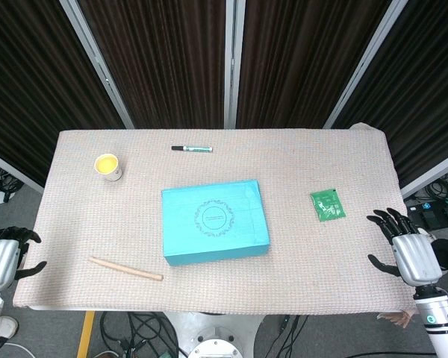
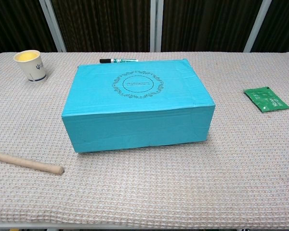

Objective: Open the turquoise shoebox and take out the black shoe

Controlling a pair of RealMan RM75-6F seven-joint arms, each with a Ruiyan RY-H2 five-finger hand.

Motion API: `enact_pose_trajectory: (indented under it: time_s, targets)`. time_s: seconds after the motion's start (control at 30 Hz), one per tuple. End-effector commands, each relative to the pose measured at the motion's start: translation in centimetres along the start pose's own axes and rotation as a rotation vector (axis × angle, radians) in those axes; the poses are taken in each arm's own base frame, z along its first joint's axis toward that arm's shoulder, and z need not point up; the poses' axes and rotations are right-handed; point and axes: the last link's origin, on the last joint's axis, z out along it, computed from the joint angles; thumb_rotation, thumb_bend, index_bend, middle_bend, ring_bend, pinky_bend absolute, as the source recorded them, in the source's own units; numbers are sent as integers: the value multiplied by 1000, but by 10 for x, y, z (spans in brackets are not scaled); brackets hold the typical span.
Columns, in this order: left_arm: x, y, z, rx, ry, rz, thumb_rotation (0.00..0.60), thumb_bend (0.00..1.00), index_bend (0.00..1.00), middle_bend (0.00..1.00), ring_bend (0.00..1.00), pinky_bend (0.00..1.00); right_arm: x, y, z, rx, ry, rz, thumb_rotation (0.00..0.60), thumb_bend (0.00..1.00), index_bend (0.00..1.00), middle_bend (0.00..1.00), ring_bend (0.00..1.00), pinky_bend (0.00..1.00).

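Turquoise shoebox (image 1: 215,221) sits closed near the middle of the table (image 1: 321,164), lid on, round ornamental print on top; slightly rotated, long side running left-right. The black shoe is not visible; lid hides the contents.

Left hand (image 1: 6,257) is off the near-left table edge, beside the cloth, holding nothing; dark fingers (image 1: 22,236) spread apart. Well apart from the box.

Right hand (image 1: 403,242) is at the near-right table edge, palm casing silver, dark fingers (image 1: 384,218) fanned apart, nothing in them. Also well apart from the box. Neither hand appears in the chest view.

Other items on the woven cloth:
- paper cup (image 1: 108,166) with yellow contents, far left, upright
- marker pen (image 1: 192,149) with a black cap end, lying flat just beyond the far side of the box, not touching it
- green packet (image 1: 328,204), lying flat to the right of the box, between the box and the right hand
- wooden stick (image 1: 125,269), lying near-left of the box, angled, apart from it

Chest view: box front wall (image 2: 139,130) faces the camera, lid seam visible and shut
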Motion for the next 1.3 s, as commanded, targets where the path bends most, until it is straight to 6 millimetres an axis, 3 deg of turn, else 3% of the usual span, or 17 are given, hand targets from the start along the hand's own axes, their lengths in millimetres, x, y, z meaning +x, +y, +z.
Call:
enact_pose_trajectory:
  time_s: [0.03,0.27,0.4,0.53,0.73,0.83,0.93,1.07,1.3]
  targets:
    - [-1,-1,0,5,-2,-4,600,89,477,418,319,322,-1,0,0,1,-9,3,600,78,205,140,86,166]
    - [-4,0,2,-7,-10,-3,600,89,477,418,319,322,1,-1,2,8,-5,-1,600,79,205,137,86,166]
    - [-5,7,15,-72,-19,13,600,89,477,418,319,322,8,-2,6,25,7,-22,600,78,205,136,86,166]
    - [-10,18,42,-168,-47,1,600,89,470,418,319,322,20,-6,11,49,24,-43,600,78,205,136,86,166]
    - [-28,46,99,-350,-21,-36,600,90,387,408,319,322,36,-13,16,74,54,-75,600,78,205,135,86,166]
    - [-45,62,126,-447,-17,-6,600,89,328,334,297,322,38,-16,15,75,54,-77,600,79,205,134,86,166]
    - [-59,77,147,-540,-12,56,600,89,203,219,177,311,39,-17,12,66,53,-82,600,79,205,133,86,166]
    - [-71,97,167,-620,34,113,600,89,108,114,88,254,40,-17,8,46,54,-84,600,78,205,132,86,166]
    - [-93,129,177,-716,54,162,600,90,88,85,68,224,40,-19,7,30,50,-88,600,78,205,130,86,166]
